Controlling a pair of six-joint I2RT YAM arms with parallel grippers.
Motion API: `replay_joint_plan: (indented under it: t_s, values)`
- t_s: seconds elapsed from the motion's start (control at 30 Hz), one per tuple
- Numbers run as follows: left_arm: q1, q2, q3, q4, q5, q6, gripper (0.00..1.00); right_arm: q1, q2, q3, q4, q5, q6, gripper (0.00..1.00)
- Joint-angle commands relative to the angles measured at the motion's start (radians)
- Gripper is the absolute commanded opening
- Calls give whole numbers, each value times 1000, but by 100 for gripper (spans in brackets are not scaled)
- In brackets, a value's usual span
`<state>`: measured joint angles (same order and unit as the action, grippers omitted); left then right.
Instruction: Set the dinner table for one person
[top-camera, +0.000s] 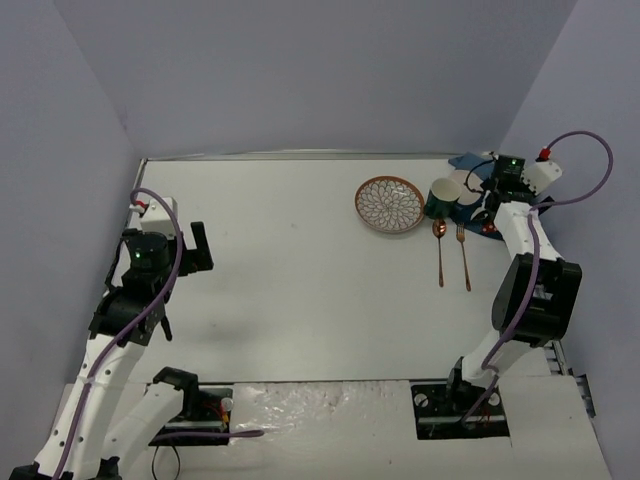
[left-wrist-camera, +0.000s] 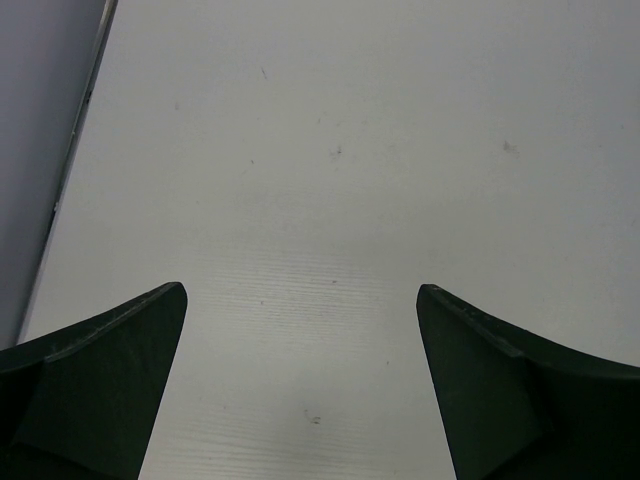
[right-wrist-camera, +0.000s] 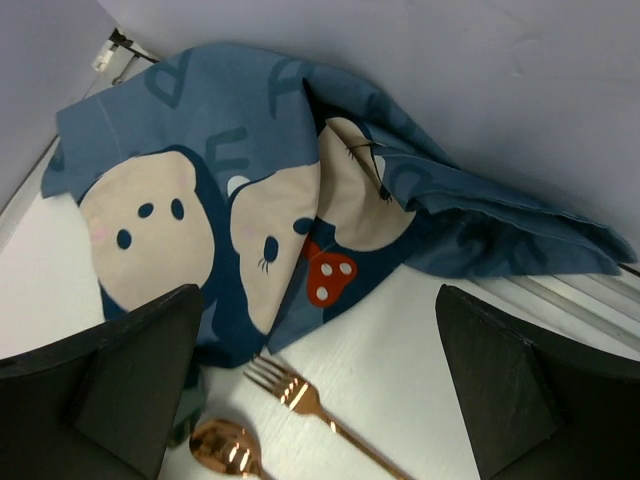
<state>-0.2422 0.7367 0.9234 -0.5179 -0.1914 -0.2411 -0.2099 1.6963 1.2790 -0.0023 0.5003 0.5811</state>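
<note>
Left claw: we see the left gripper (left-wrist-camera: 300, 290) wide open, holding nothing, above bare tabletop.
Right claw: the right gripper (right-wrist-camera: 320, 290) is also wide open and empty, over the crumpled blue cloth (right-wrist-camera: 250, 200), near the fork (right-wrist-camera: 300, 393) and spoon (right-wrist-camera: 225, 445).
Table: the dinner table (top-camera: 290, 300) is white, matte and flat, under both arms.

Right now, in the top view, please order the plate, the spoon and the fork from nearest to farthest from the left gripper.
From the left gripper:
1. plate, far side, right of centre.
2. spoon, right of the plate.
3. fork, beside the spoon, rightmost.
</note>
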Motion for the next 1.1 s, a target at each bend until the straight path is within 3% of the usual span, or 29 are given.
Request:
replay_joint_plan:
  t_s: [0.0, 0.27, 0.43, 0.8, 0.97, 1.07]
  values:
    - [-9, 8, 27, 63, -30, 10, 97, -32, 104, 97, 97, -107, 16, 95]
    - [-9, 52, 28, 61, -44, 18, 97, -51, 259, 162, 182, -167, 18, 94]
    - [-8, 81, 31, 58, -46, 20, 97, -52, 293, 145, 278, -213, 19, 92]
    - [-8, 109, 34, 49, -55, 23, 97, -63, 360, 144, 312, -247, 103, 89]
    - [-8, 118, 34, 49, -52, 23, 97, -65, 378, 142, 331, -247, 112, 85]
    - [-8, 123, 35, 50, -51, 23, 97, -78, 408, 157, 337, -255, 130, 76]
